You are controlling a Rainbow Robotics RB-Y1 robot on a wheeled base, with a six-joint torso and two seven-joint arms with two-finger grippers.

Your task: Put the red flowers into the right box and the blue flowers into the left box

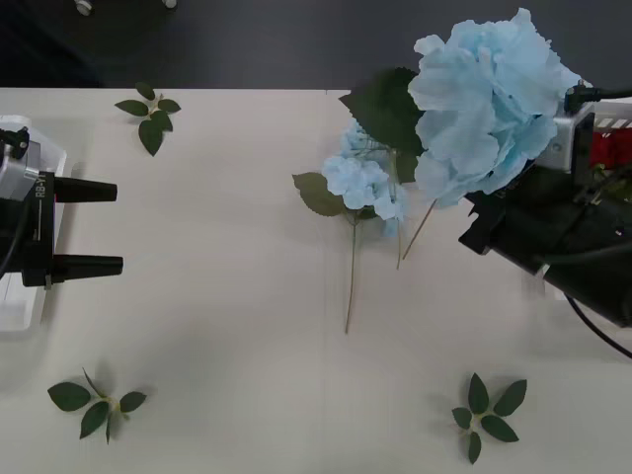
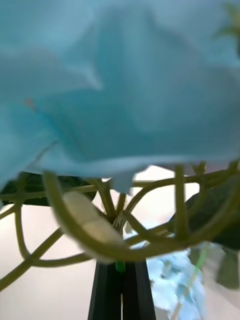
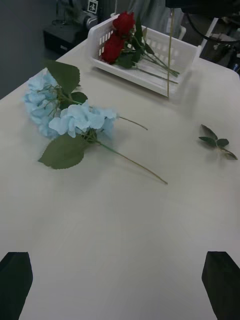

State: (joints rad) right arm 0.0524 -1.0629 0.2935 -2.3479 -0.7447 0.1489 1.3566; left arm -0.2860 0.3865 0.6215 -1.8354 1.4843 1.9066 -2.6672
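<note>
My right gripper (image 2: 120, 280) is shut on the green stem of a large blue flower (image 1: 489, 104), held high above the table's right side; its thin stem (image 3: 169, 60) hangs down in front of the right box (image 3: 180, 55). Red flowers (image 3: 119, 35) lie in that white box, which sits at the table's right edge (image 1: 604, 123). Two more blue flowers (image 1: 363, 183) lie together on the table's middle, stems pointing toward me. My left gripper (image 1: 117, 227) hovers open with nothing in it at the far left, over the left box (image 1: 22, 308), whose inside is mostly hidden.
Loose green leaf sprigs lie at the back left (image 1: 150, 111), front left (image 1: 94, 403) and front right (image 1: 487, 413). The table's far edge runs just behind the flowers, with dark floor beyond.
</note>
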